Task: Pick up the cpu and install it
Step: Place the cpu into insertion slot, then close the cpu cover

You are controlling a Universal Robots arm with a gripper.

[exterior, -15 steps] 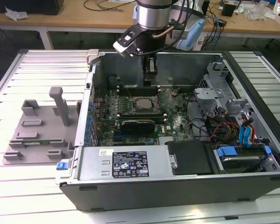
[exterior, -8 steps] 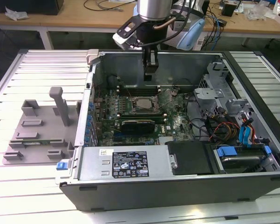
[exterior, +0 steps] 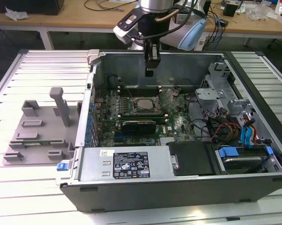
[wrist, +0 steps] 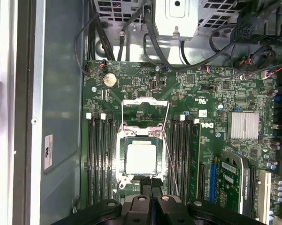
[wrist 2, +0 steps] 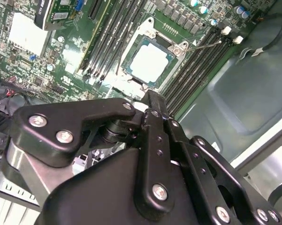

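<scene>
cpu (wrist: 141, 158) flat in socket (wrist: 123, 129); top up

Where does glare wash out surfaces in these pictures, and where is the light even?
In the second wrist view, glare turns the cpu and the heatsink plain white; in the first wrist view, both are bright but less washed out; in the exterior view, light is even, and the gripper stands dark against the case's rear wall.

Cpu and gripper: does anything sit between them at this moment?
Nothing. In the exterior view the gripper hangs clear of the cpu, with only open air between them.
</scene>
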